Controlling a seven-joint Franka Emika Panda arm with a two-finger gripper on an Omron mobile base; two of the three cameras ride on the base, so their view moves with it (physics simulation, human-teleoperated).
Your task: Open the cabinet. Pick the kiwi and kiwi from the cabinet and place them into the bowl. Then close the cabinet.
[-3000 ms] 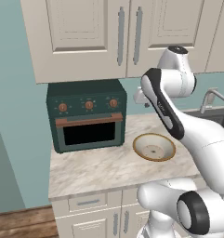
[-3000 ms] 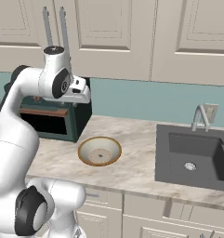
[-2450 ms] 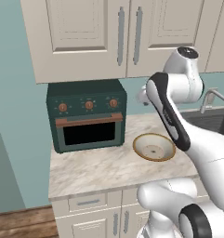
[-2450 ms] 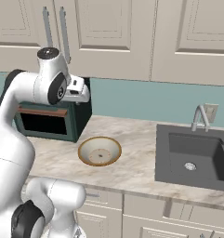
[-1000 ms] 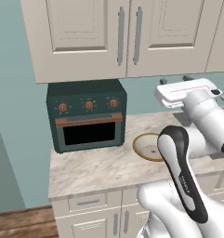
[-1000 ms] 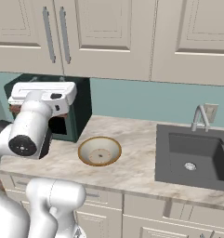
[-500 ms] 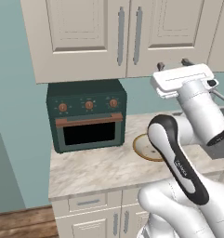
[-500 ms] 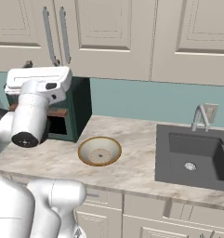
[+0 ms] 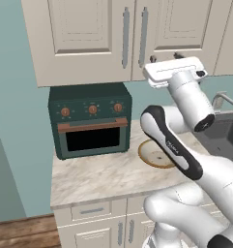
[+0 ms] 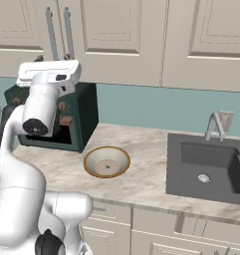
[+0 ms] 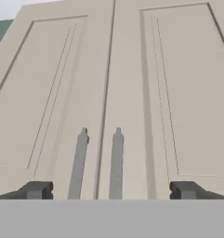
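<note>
Kitchen wall: cabinet (image 11: 113,83) doors shut before the wide-open hand (image 11: 111,190).

The cabinet (image 10: 116,40) doors are shut — the bowl (image 10: 106,162) sits on the marble counter (image 10: 141,174) below.

Hand (image 11: 111,190) now higher, facing cabinet (image 11: 113,69)

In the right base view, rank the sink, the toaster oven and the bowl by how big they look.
1. Sink, largest.
2. Toaster oven, though the arm hides much of it, so its place against the sink is unsure.
3. Bowl, clearly smallest.
</note>
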